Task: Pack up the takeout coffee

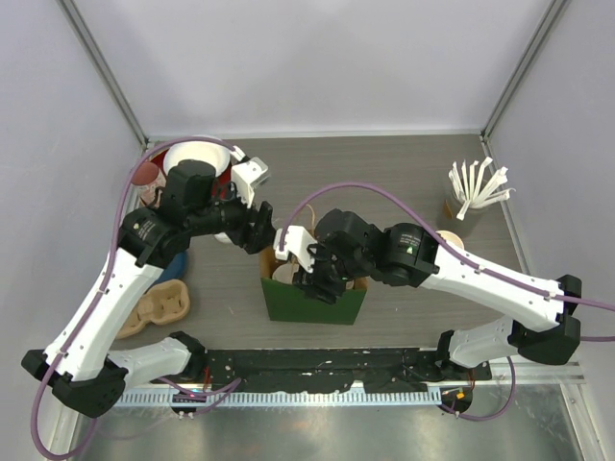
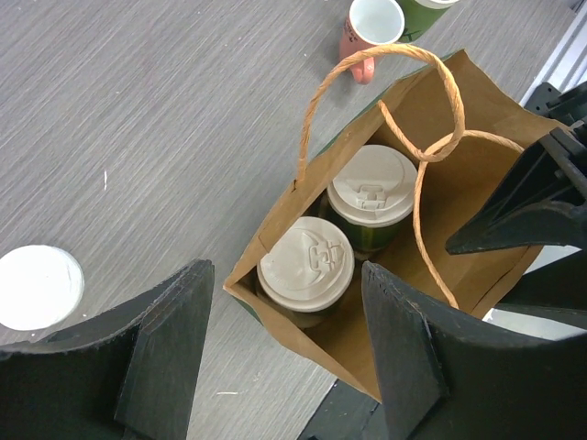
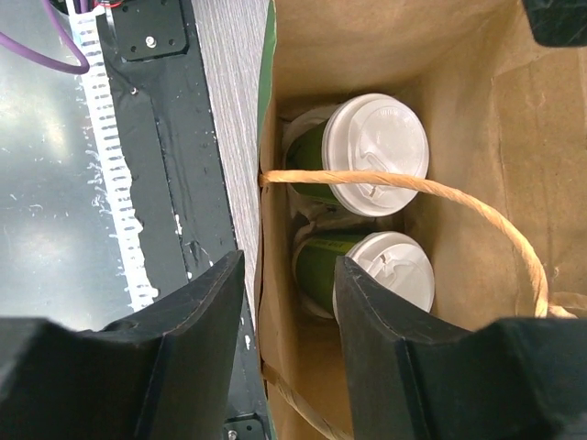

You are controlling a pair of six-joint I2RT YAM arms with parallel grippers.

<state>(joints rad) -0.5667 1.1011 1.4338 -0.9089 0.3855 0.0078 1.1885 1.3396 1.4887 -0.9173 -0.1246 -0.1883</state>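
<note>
Two green takeout coffee cups with white lids stand side by side inside an open brown-lined green paper bag (image 1: 332, 305). They show in the left wrist view (image 2: 305, 261) (image 2: 371, 192) and in the right wrist view (image 3: 378, 151) (image 3: 396, 270). My left gripper (image 2: 289, 357) is open above the bag's corner, one finger outside it and one over the inside. My right gripper (image 3: 289, 339) is open and straddles the bag's near wall (image 3: 266, 302) without pinching it. In the top view my right gripper hovers over the bag and partly hides the cups.
The bag's twine handles (image 2: 367, 55) (image 3: 413, 188) arch over its mouth. A pink-handled mug (image 2: 367, 27) stands to the right of the bag, and a white lid (image 2: 37, 286) lies on the table. A cardboard cup carrier (image 1: 159, 307) lies left, and a holder of white stirrers (image 1: 476, 192) stands at back right.
</note>
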